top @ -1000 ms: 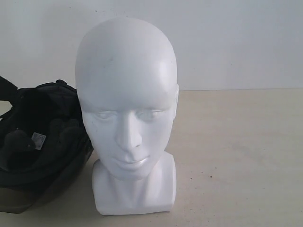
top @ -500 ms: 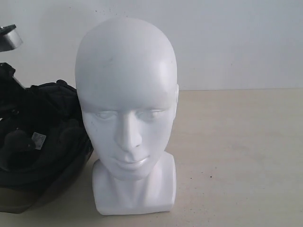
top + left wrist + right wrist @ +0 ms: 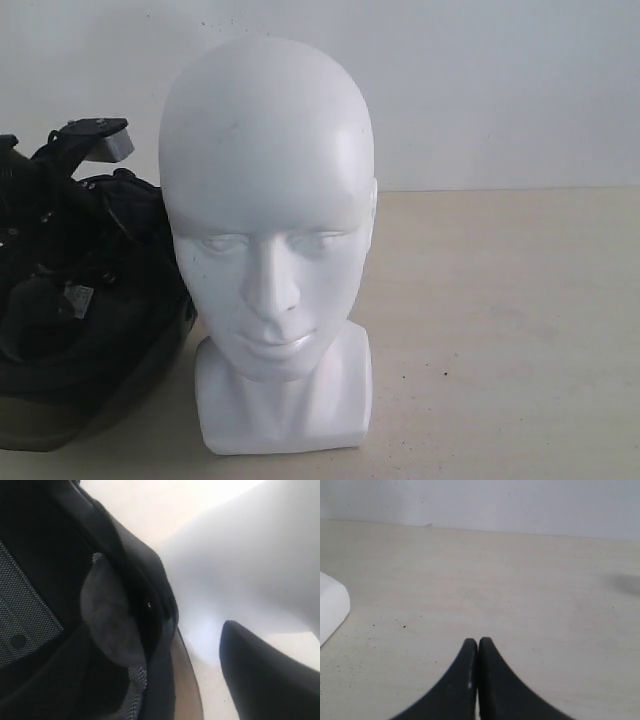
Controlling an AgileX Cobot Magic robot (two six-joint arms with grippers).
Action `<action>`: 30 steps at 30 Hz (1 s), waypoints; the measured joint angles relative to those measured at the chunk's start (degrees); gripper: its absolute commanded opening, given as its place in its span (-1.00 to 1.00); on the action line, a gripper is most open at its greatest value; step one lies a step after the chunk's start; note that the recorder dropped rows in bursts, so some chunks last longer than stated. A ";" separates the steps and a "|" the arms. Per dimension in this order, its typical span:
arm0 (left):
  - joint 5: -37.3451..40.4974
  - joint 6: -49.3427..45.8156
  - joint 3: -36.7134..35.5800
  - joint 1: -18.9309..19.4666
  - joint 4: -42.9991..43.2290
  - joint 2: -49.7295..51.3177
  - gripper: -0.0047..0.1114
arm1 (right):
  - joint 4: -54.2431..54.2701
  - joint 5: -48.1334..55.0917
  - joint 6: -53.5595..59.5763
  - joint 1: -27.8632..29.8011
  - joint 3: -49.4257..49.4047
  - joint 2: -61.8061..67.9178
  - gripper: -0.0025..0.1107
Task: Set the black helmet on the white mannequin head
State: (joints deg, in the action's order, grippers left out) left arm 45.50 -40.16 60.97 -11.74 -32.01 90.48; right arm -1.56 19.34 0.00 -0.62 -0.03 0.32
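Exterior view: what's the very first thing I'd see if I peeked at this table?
The shiny white mannequin head grabs your eye first, standing upright at the front middle of the table and facing the camera. Right beside it, on the view's left, the black helmet lies with its padded inside showing, and a black robot arm hangs over it.

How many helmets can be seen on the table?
1. The black helmet lies on the table at the left, beside the white mannequin head; no second one shows.
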 measured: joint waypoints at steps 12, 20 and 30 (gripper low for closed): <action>0.29 2.22 0.00 0.00 3.99 1.57 0.28 | 0.00 0.00 0.00 0.00 0.00 0.00 -0.96; 0.39 2.61 0.00 0.00 3.99 3.17 0.28 | 0.00 0.00 0.00 0.00 0.00 0.00 -0.96; 1.69 3.10 0.00 0.00 0.07 3.17 0.28 | 0.00 0.00 0.00 0.00 0.00 0.00 -0.96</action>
State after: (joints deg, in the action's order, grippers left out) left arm 47.19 -37.07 60.97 -11.74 -31.94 93.65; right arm -1.56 19.34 0.00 -0.62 -0.03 0.32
